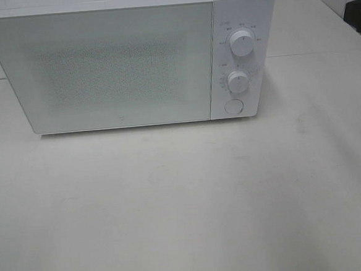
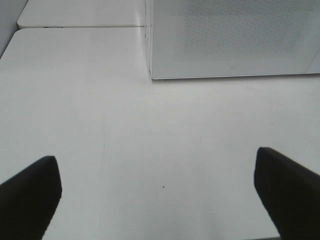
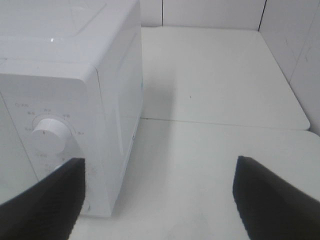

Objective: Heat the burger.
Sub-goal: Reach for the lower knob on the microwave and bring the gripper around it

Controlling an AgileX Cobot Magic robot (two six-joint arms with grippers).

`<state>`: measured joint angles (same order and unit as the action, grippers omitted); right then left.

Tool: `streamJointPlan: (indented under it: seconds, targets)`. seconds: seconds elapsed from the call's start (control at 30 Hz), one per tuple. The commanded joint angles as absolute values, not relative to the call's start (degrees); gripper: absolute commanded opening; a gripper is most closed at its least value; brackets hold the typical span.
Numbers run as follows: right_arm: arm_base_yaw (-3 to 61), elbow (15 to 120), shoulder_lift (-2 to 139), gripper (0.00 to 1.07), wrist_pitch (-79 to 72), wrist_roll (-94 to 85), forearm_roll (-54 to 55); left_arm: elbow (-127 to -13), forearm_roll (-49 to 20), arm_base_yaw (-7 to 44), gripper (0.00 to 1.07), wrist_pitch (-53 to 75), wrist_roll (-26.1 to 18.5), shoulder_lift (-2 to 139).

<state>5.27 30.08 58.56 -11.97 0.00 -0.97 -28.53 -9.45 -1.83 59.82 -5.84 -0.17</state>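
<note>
Hovering over the tabletop [image 2: 125,100], the left claw [image 2: 156,170] is spread wide and empty, facing the microwave [image 1: 101,60] and its shut door [image 1: 107,66]. The right claw [image 3: 160,167], also spread and holding nothing, hangs beside the knob [image 3: 50,134] side. No burger shows anywhere. It may sit behind the frosted door, which blocks any check, so I cannot judge how much is left.

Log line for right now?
microwave door: shut | burger: not in view | left tool: open, empty | right tool: open, empty
</note>
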Motion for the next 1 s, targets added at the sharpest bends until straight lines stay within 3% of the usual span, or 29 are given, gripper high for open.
streamJointPlan:
  seconds: [0.03,0.1,0.23,0.4,0.87,1.0]
  targets:
    - [5.96,25.95,62.80,0.77,-28.82,-2.52,3.78,-28.42,-9.74,-2.06,1.01,58.84,-5.39,-1.78]
    - [9.34,22.98,66.06,0.77,-38.10,-10.20,11.40,-28.42,-9.74,-2.06,1.01,58.84,-5.39,-1.78]
    - [13.24,21.72,68.75,0.77,-42.91,-16.10,17.07,-28.42,-9.74,-2.06,1.01,58.84,-5.39,-1.78]
    - [25.04,20.68,77.52,0.77,-58.16,-23.61,32.89,-28.42,-9.74,-2.06,1.01,58.84,-5.39,-1.78]
    - [38.67,21.20,90.47,0.76,-74.48,-22.40,42.69,-28.42,-9.74,-2.06,1.01,58.84,-5.39,-1.78]
    - [39.88,22.57,93.28,0.76,-74.54,-22.00,42.69,-28.42,-9.74,-2.06,1.01,58.84,-5.39,-1.78]
